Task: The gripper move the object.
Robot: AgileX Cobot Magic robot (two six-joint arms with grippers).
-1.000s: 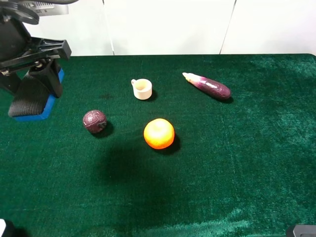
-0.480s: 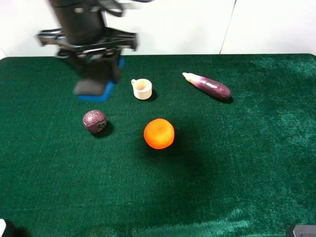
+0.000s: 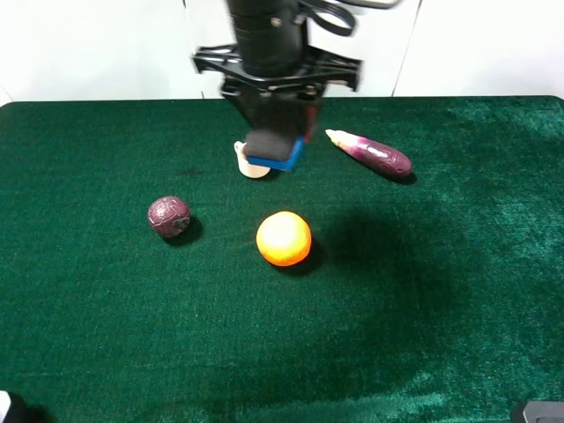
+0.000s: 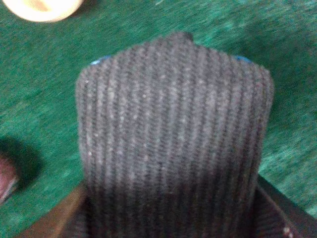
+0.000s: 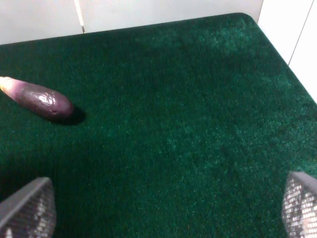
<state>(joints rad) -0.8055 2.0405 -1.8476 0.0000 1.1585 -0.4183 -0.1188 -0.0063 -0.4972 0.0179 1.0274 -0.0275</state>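
My left gripper (image 3: 278, 122) hangs over the back middle of the green table, shut on the object (image 3: 271, 150), a block with a dark grey felt top and a blue base. It holds the block above the table, in front of and to the right of the small cream cup (image 3: 249, 166), which it partly hides. In the left wrist view the felt block (image 4: 173, 139) fills the frame between the jaws, with a strip of blue at its far edge. My right gripper (image 5: 163, 213) is open and empty; its padded fingertips (image 5: 27, 208) show at both lower corners.
An orange (image 3: 284, 238) lies in front of the held block. A dark red ball (image 3: 168, 217) lies to the left. A purple eggplant (image 3: 370, 154) lies just right of the gripper and shows in the right wrist view (image 5: 37, 99). The cup's rim (image 4: 42, 7) shows in the left wrist view.
My left gripper has carried the block from the far left edge of the table rightward, past the ball, to a place right of and in front of the cup. The other things have not moved.
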